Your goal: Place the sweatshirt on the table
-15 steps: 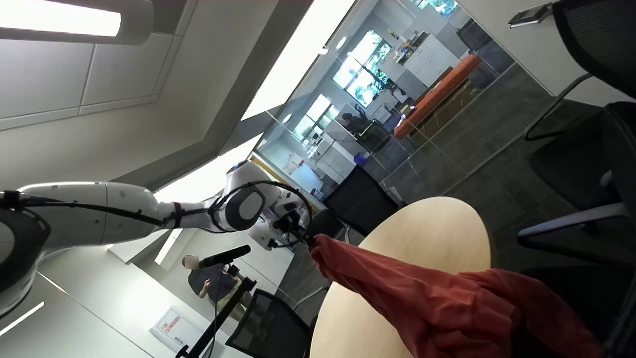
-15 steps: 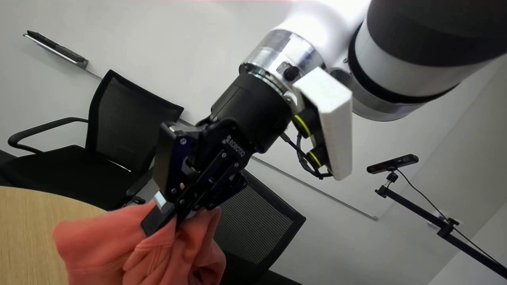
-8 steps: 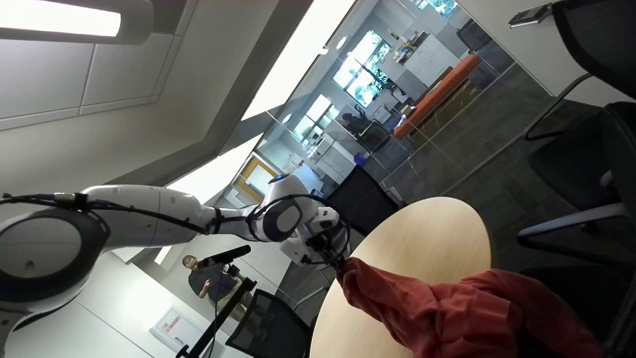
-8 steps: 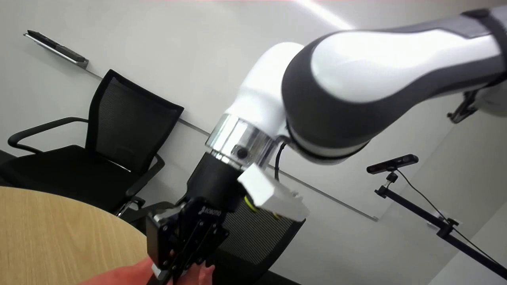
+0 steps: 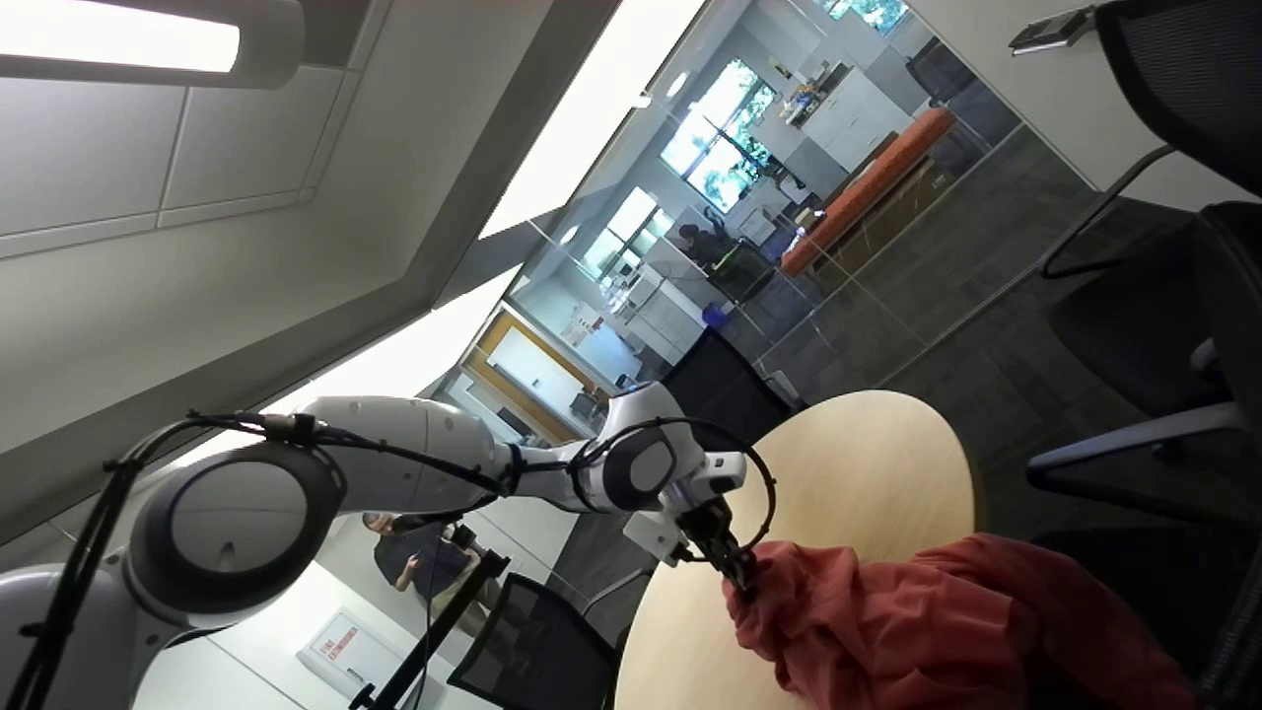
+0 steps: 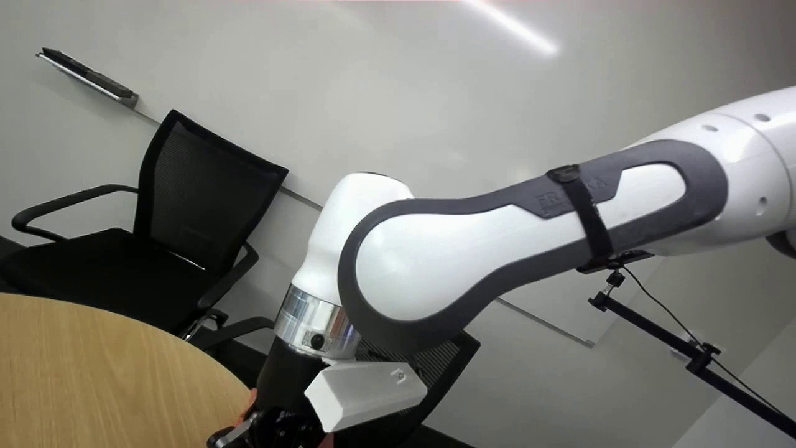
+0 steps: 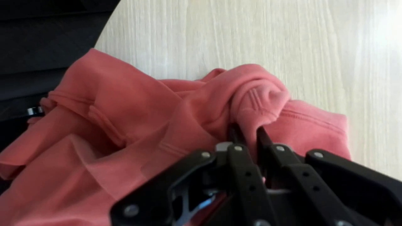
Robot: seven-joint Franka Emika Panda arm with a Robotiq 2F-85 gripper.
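Observation:
The red sweatshirt (image 5: 907, 621) lies crumpled over the pale wooden table (image 5: 877, 463) in an exterior view, and its far part hangs toward a dark chair at the edge. My gripper (image 5: 741, 577) is at its near end, low over the tabletop. In the wrist view my gripper (image 7: 248, 133) is shut on a pinched fold of the sweatshirt (image 7: 125, 103), with the table (image 7: 267, 37) around it. In an exterior view the gripper (image 6: 267, 432) is cut off by the bottom edge, and only slivers of the sweatshirt show beside the table (image 6: 112, 373).
Black chairs stand round the table, one beyond it (image 6: 205, 199) and another (image 5: 537, 641) near its edge. A camera stand (image 5: 434, 621) is near the arm. A person (image 5: 409, 557) stands in the background.
The gripper has moved down and over the table with the sweatshirt's end in its grip. The sweatshirt was stretched up toward the gripper and is now slacker and bunched on the table.

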